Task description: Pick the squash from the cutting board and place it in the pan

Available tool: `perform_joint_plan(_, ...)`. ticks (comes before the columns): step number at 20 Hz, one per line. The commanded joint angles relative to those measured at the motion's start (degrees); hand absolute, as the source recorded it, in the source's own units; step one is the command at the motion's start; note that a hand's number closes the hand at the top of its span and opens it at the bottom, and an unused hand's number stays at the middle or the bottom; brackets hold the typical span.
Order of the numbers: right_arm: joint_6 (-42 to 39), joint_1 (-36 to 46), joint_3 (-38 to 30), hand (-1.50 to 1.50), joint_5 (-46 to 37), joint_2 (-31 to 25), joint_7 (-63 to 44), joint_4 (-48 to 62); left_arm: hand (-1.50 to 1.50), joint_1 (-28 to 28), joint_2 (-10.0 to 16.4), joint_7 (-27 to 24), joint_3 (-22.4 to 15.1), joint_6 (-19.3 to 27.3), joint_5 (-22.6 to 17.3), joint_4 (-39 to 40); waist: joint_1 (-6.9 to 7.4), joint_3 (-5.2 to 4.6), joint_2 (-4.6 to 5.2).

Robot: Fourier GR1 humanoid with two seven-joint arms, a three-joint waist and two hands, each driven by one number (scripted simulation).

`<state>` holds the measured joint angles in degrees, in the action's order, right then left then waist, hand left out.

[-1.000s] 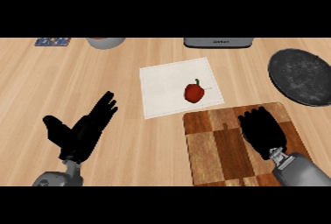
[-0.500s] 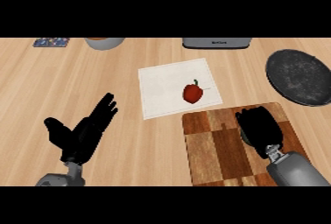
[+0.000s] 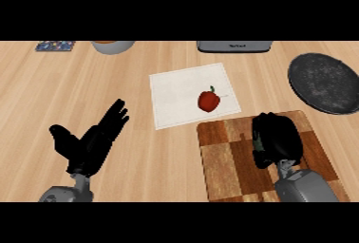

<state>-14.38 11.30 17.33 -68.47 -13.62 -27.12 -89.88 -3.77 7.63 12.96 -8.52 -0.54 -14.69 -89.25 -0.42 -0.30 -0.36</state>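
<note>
The wooden cutting board (image 3: 224, 166) lies at the lower right. My right hand (image 3: 278, 138) rests on its upper right part, palm down, fingers curled over the squash, which is hidden beneath the hand. The dark round pan (image 3: 326, 83) sits at the right edge, beyond the board and apart from the hand. My left hand (image 3: 89, 144) is open at the lower left, fingers straight and pointing up-right, holding nothing.
A red pepper (image 3: 208, 100) lies on a white cloth (image 3: 175, 99) between the board and the counter's back. At the back edge stand a grey appliance (image 3: 233, 46), a bowl (image 3: 112, 46) and a small patterned item (image 3: 56, 45).
My right hand has shifted slightly left and its fingers have curled in more over the board. The left hand has barely moved.
</note>
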Motion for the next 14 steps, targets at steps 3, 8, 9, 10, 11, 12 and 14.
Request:
perform_joint_plan(3, 11.2, 0.3, -2.9, 1.5, -1.7, 2.8, -2.2, -9.0, 0.0, -0.7, -0.3, 2.1, -0.1, 0.9, 0.2, -1.7, -0.09, 0.33, 0.12)
perform_joint_plan(8, 13.0, -2.1, -8.6, 1.5, 6.8, 5.3, -1.3, -17.9, 0.0, 0.0, 0.1, -0.8, 0.7, -0.5, 0.8, 1.2, -0.36, 0.31, 0.26)
perform_joint_plan(9, 16.3, -3.2, -8.2, 1.5, 7.3, 8.0, -1.8, -18.2, 0.0, -2.3, 0.6, 1.9, 2.2, 0.1, -0.4, 0.4, -0.48, 0.35, 0.26)
perform_joint_plan(10, 18.3, -1.3, -11.1, 1.5, 9.3, 8.0, -0.3, -15.3, 0.0, 0.4, 0.6, 0.8, 1.2, -0.9, -0.3, -0.5, 0.31, 0.35, 0.36)
perform_joint_plan(11, 18.1, -4.1, -12.8, 1.5, 13.6, 6.4, 3.2, -18.1, 0.0, 1.7, -0.7, -0.7, -0.2, -0.4, 0.8, -0.2, -0.03, 0.36, 0.29)
perform_joint_plan(12, 16.8, -2.2, -15.9, 1.5, 16.4, 6.3, 2.6, -17.6, 0.0, 2.7, 1.9, 0.3, 1.2, -2.8, -0.8, -1.8, 0.35, 0.35, 0.29)
perform_joint_plan(14, 18.1, -2.3, -17.8, 1.5, 17.6, 6.5, 3.3, -16.5, 0.0, 3.0, -1.0, 0.4, -0.9, -0.9, 0.6, -2.4, 0.42, 0.32, 0.31)
